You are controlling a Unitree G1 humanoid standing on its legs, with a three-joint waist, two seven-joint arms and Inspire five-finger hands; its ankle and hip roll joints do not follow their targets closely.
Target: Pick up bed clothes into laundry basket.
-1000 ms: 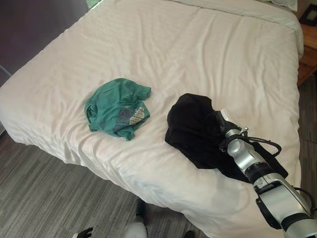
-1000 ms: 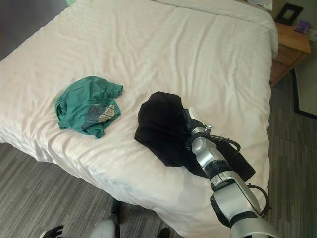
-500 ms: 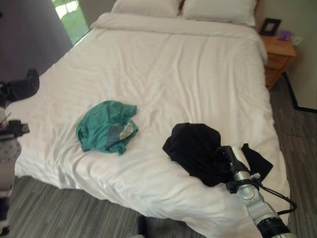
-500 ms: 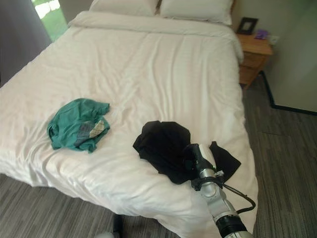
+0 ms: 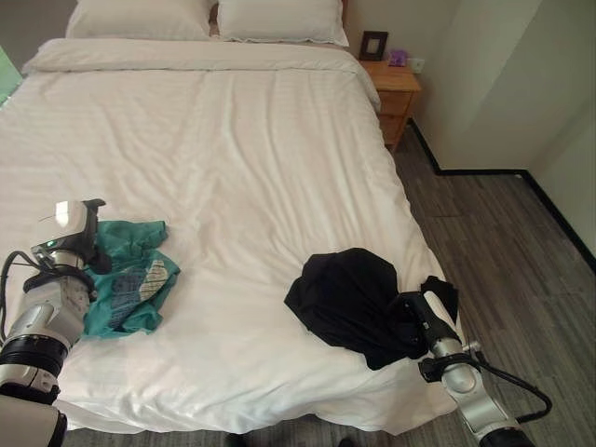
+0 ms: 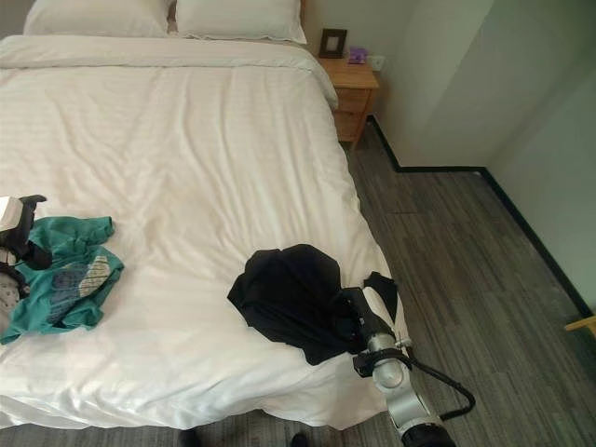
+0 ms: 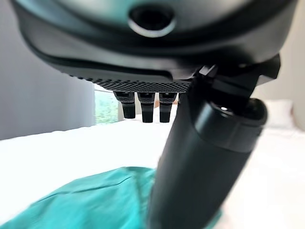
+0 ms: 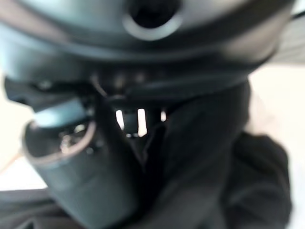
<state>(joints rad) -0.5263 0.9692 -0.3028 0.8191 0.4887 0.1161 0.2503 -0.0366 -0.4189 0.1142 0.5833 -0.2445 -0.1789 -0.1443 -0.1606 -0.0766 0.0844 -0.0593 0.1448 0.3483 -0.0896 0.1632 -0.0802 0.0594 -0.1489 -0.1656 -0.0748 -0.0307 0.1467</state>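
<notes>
Right hand (image 5: 410, 321) buried in black garment (image 5: 349, 296) near bed (image 5: 242, 140) edge; finger state, can't tell. Left hand (image 5: 79, 244) at green shirt (image 5: 130, 279), fingers straight, holding nothing. Watch it: a partial grab risks garment sliding onto floor (image 5: 484, 214). No basket visible.

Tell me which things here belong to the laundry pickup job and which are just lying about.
Belongs to the job:
- black garment, bunched near the bed's right edge, at the right hand
- green garment, on the bed's left side, by the left hand

Just lying about:
- bed itself
- pillows
- wooden nightstand
- picture frame
</notes>
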